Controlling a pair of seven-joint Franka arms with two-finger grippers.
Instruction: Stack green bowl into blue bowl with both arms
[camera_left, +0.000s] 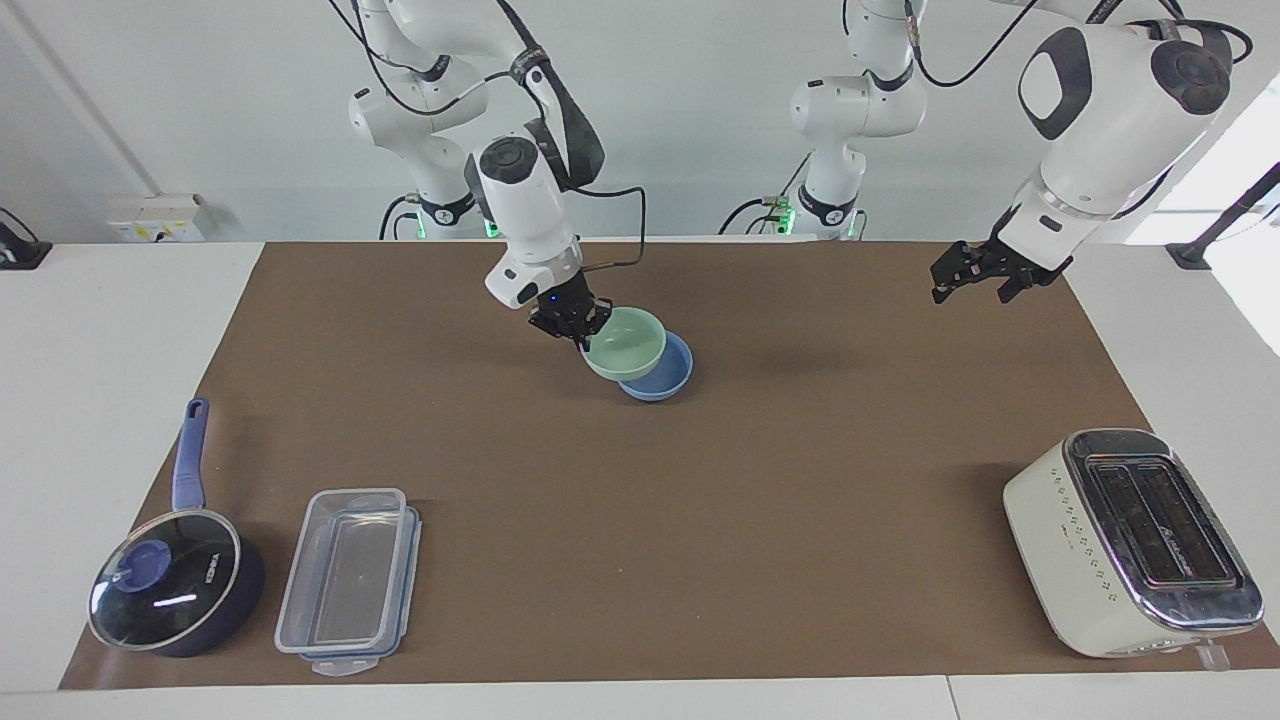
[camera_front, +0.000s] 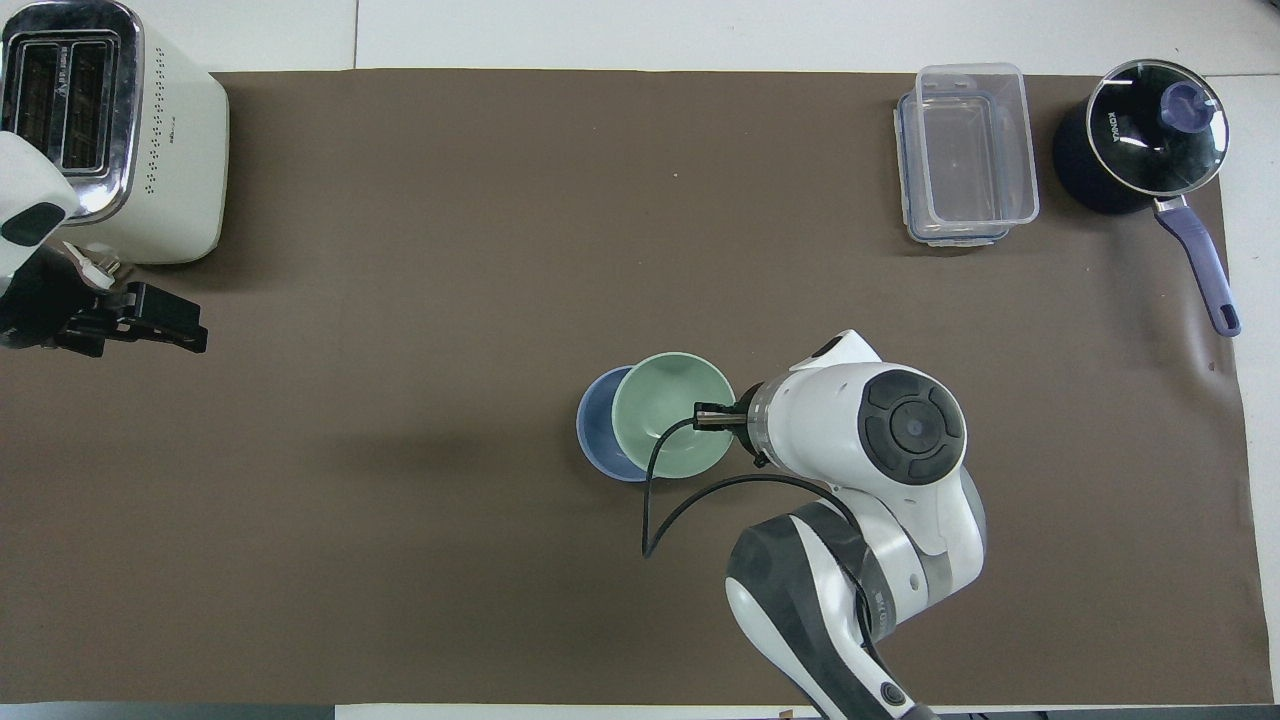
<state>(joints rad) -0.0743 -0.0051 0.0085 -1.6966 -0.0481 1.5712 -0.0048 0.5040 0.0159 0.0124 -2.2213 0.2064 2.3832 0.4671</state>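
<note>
My right gripper (camera_left: 578, 335) is shut on the rim of the pale green bowl (camera_left: 625, 342) and holds it slightly tilted over the light blue bowl (camera_left: 668, 377). The green bowl covers most of the blue bowl, set off toward the right arm's end. I cannot tell whether the two bowls touch. In the overhead view the green bowl (camera_front: 668, 410) hides all but a crescent of the blue bowl (camera_front: 596, 428), with the right gripper (camera_front: 715, 418) at its rim. My left gripper (camera_left: 965, 275) is open and empty, raised over the mat toward the left arm's end (camera_front: 165, 325).
A cream toaster (camera_left: 1130, 540) stands farthest from the robots at the left arm's end. A clear lidded container (camera_left: 345, 580) and a dark blue lidded saucepan (camera_left: 175, 590) stand at the right arm's end. The bases of my two white arms (camera_left: 840, 120) stand at the robots' edge.
</note>
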